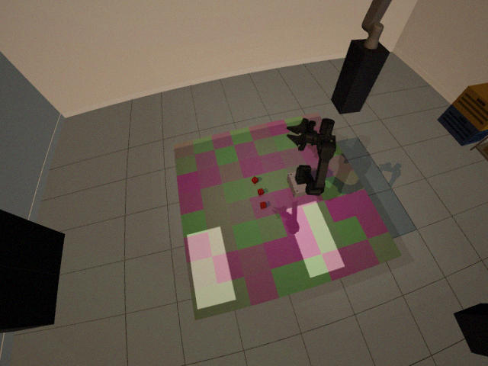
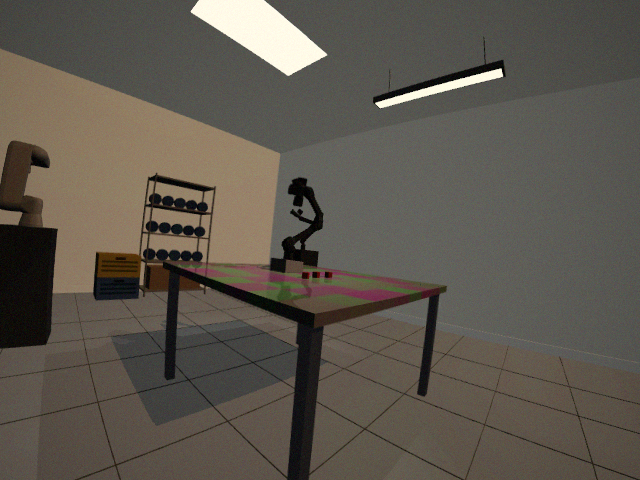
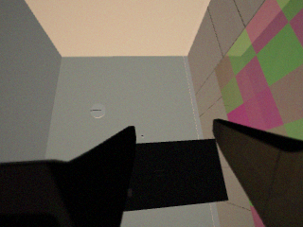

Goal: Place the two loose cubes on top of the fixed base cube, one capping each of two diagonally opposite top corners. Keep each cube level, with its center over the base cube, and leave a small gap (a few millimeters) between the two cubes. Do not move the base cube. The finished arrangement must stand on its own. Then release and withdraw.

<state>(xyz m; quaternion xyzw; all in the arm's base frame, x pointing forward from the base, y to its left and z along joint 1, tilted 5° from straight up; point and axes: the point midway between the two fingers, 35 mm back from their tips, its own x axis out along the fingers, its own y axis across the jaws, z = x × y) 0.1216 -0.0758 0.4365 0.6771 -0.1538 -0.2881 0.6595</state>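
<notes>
Cubes (image 1: 260, 191) (image 2: 316, 274), apparently level, no long axis.

I'm looking at a robotics lab: black robot arm (image 1: 323, 157) (image 2: 318, 214), dark metal shelving rack (image 2: 211, 227), gray tiled floor (image 1: 149, 220) (image 2: 392, 434).
</notes>
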